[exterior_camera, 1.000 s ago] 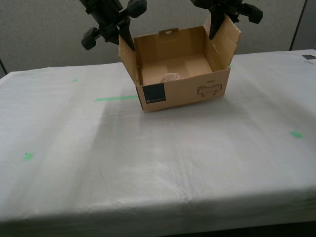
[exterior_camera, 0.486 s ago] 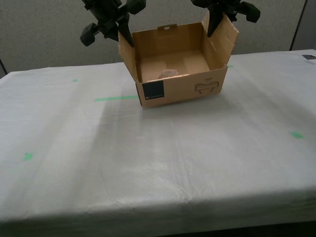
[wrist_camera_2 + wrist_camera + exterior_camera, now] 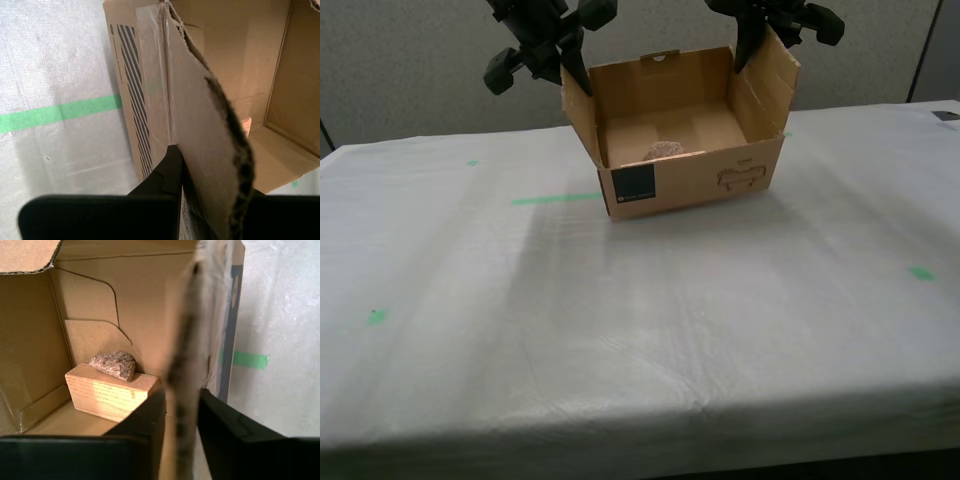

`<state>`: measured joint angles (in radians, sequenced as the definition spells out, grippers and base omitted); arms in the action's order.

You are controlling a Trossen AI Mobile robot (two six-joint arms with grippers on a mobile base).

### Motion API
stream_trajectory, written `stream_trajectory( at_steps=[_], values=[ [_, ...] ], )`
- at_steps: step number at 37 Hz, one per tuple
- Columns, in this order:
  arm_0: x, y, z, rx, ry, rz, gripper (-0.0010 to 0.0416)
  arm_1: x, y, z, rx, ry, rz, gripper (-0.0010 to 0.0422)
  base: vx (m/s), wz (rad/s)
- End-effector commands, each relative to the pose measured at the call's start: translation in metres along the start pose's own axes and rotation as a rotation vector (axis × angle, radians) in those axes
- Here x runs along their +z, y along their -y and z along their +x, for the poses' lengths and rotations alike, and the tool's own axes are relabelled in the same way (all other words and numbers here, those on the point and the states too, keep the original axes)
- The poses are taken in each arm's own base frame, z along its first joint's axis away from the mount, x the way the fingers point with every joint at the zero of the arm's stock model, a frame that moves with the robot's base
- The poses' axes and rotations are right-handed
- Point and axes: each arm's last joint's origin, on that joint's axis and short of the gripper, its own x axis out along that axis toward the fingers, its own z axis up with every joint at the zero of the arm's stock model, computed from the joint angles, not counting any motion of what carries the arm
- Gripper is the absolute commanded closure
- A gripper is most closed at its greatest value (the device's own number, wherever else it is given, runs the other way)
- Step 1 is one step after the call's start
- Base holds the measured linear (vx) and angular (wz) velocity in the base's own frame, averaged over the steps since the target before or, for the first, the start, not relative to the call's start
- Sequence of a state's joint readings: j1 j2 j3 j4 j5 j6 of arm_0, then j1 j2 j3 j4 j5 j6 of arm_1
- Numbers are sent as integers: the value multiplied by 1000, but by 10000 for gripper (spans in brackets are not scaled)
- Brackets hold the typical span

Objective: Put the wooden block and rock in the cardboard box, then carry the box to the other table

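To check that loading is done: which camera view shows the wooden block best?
The first wrist view: the wooden block lies inside the cardboard box, the rock on top. The exterior view hides it behind the front wall. The second wrist view shows perhaps a corner.

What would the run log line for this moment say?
box: held above table | rock: on block, inside | both end effectors: clamped on side flaps

My exterior view is looking down and forward across the bench (image 3: 650, 330) from some way back, facing the cardboard box (image 3: 685, 180) at the far side. Both wrist views are looking from very close along my tools, each at one box flap edge-on. All three are sharing the box.
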<state>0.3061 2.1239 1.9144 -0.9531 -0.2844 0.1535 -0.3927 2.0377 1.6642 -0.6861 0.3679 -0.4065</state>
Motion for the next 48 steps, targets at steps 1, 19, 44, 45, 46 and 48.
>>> stream_trajectory(
  at_steps=[1,19,44,45,46,48],
  values=[
    [0,-3,-1,26,0,-5,283,0,3,-1,-27,-2,36,410,0,0],
    [0,-3,-1,26,0,-3,90,0,1,0,33,15,22,202,0,0],
    [-9,5,-6,-229,-58,38,17,1,2,-1,38,24,50,24,0,0],
    [-9,5,-6,-229,-59,38,16,1,2,-1,38,24,56,24,0,0],
    [-10,5,-8,-230,-61,38,15,1,3,-3,37,26,60,23,0,0],
    [-11,4,-11,-230,-63,37,16,0,4,-5,35,30,64,22,0,0]
  ],
)
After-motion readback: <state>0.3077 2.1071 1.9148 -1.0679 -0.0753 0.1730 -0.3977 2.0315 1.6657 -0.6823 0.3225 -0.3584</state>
